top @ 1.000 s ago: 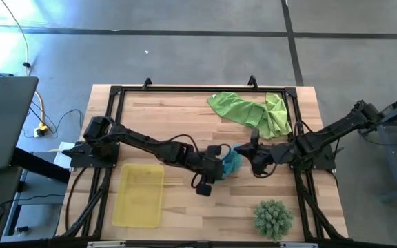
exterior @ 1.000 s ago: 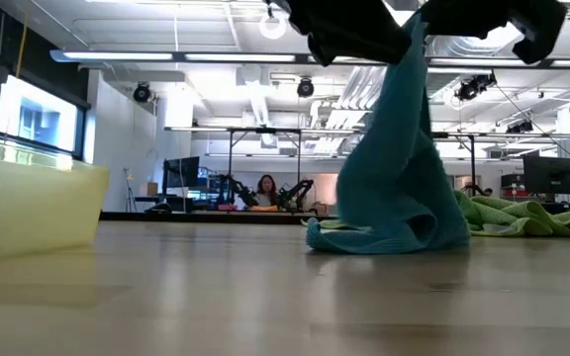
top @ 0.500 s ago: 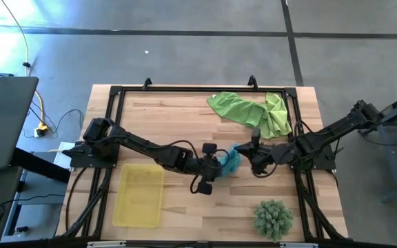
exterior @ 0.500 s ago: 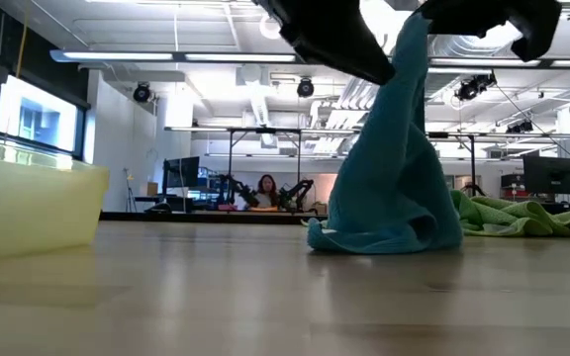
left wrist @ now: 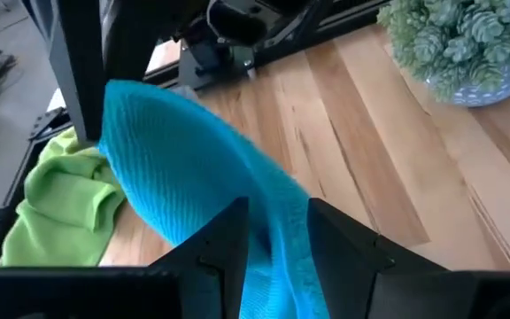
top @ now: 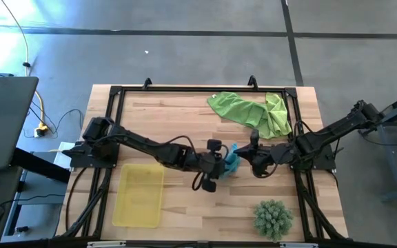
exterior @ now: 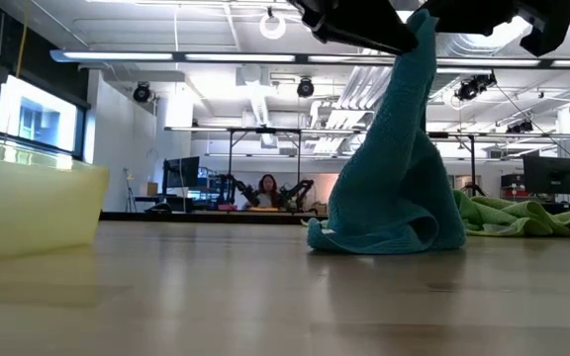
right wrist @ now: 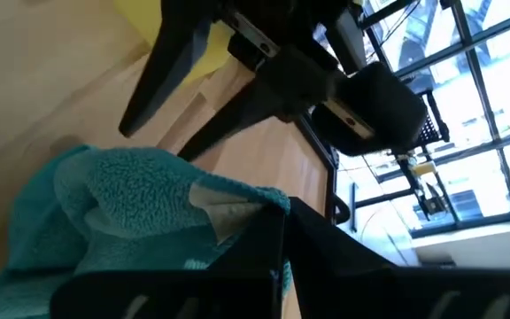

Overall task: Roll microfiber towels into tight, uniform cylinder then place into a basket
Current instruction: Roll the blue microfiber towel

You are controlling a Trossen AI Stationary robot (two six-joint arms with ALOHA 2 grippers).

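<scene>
High view: both end effectors met at mid-bench. The right end effector pinched the teal towel, the left end effector part open around it. Green towels lay heaped at the far right of the bench; the yellow basket sat near the left front, a spiky plant at right front.

Low view: the teal towel hung as a cone, its top held up, its lower folds resting on the bench.

Left wrist view: fingers part open around teal cloth.

Right wrist view: fingers clamped on the towel's edge.
</scene>
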